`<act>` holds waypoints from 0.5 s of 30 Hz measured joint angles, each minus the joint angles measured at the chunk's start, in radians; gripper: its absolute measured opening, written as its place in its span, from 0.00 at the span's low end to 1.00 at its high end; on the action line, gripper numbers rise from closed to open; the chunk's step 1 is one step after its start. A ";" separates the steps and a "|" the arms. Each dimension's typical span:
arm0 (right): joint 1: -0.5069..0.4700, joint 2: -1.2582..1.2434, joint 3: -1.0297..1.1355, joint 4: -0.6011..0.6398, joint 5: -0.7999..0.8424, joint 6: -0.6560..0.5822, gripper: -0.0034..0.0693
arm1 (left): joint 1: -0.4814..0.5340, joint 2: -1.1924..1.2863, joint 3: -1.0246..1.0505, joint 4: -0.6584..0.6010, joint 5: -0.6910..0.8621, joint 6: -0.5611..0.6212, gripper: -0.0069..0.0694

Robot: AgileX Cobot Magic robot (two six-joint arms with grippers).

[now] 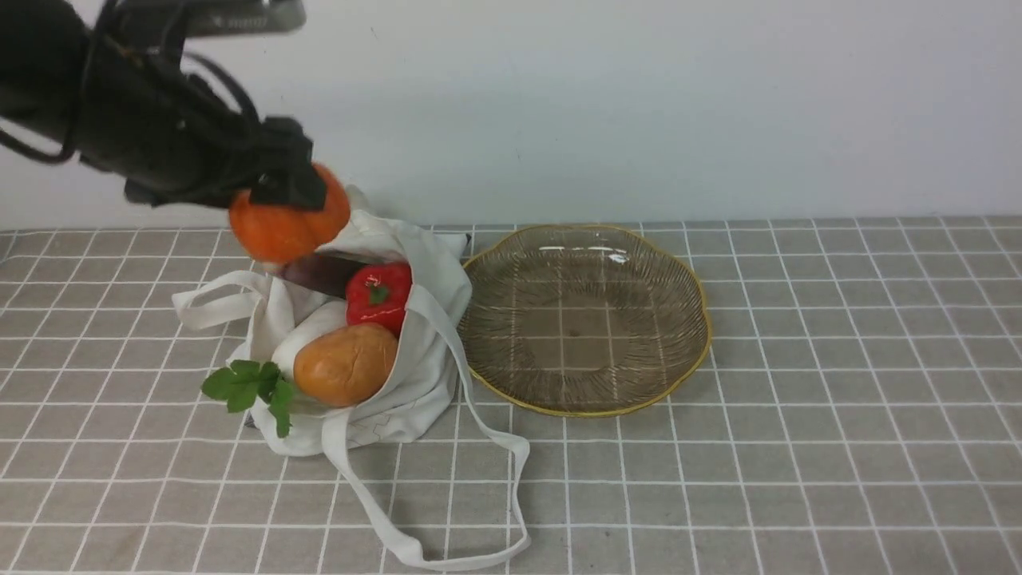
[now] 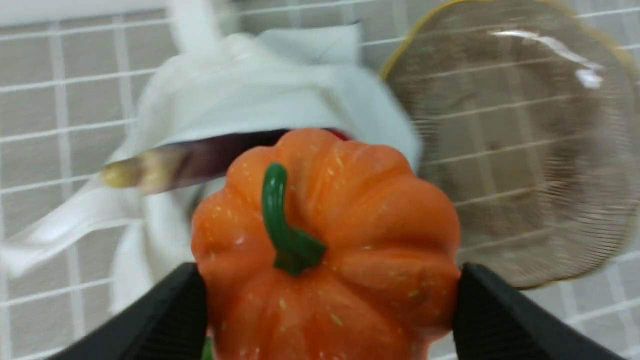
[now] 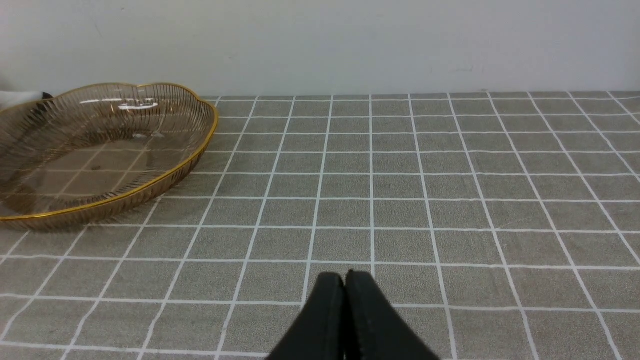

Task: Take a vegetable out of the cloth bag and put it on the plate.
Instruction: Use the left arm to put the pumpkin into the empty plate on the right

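My left gripper (image 1: 291, 212) is shut on the orange ribbed pumpkin (image 1: 275, 228) and holds it in the air above the far left part of the off-white cloth bag (image 1: 427, 319). In the left wrist view the pumpkin (image 2: 350, 225) with its green stem sits between the two black fingers (image 2: 170, 310), with the bag (image 2: 260, 100) and the glass plate (image 2: 525, 165) below. The gold-rimmed plate (image 1: 687, 319) lies just right of the bag and holds nothing. My right gripper (image 3: 345, 280) is shut and empty, low over the tablecloth right of the plate (image 3: 165, 170); it is out of the front view.
The bag's open mouth shows a red pepper (image 1: 379, 294), a tan potato (image 1: 345, 363), a dark purple vegetable (image 1: 319, 271) and green leaves (image 1: 255, 387). A long strap (image 1: 479, 495) loops toward the table's front. A white wall stands behind the grey checked tablecloth (image 1: 838, 439).
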 joint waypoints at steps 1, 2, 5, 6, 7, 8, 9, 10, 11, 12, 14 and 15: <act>0.000 0.000 0.000 0.000 0.000 0.000 0.03 | -0.015 0.006 -0.025 -0.005 0.012 0.000 0.84; 0.000 0.000 0.000 0.000 0.000 0.000 0.03 | -0.051 0.026 -0.062 -0.010 0.029 0.000 0.84; 0.000 0.000 0.000 0.000 0.000 0.000 0.03 | -0.139 0.096 -0.141 -0.015 0.043 -0.001 0.78; 0.000 0.000 0.000 0.000 0.000 0.000 0.03 | -0.178 0.141 -0.171 -0.015 0.043 -0.004 0.67; 0.000 0.000 0.000 0.000 0.000 0.000 0.03 | -0.209 0.183 -0.201 -0.015 0.043 -0.006 0.51; 0.000 0.000 0.000 0.000 0.000 0.000 0.03 | -0.244 0.238 -0.245 -0.007 0.043 -0.016 0.31; 0.000 0.000 0.000 0.000 0.000 0.000 0.03 | -0.264 0.277 -0.271 0.002 0.043 -0.029 0.24; 0.000 0.000 0.000 0.000 0.000 0.000 0.03 | -0.286 0.326 -0.298 0.013 0.043 -0.047 0.19; 0.000 0.000 0.000 0.000 0.000 0.000 0.03 | -0.302 0.365 -0.334 0.031 0.043 -0.070 0.16; 0.000 0.000 0.000 0.000 0.000 0.000 0.03 | -0.305 0.375 -0.334 0.036 0.043 -0.076 0.16; 0.000 0.000 0.000 0.000 0.000 0.000 0.03 | -0.348 0.502 -0.450 0.145 0.042 -0.172 0.17; 0.000 0.000 0.000 0.000 0.000 0.000 0.03 | -0.361 0.541 -0.485 0.186 0.042 -0.198 0.20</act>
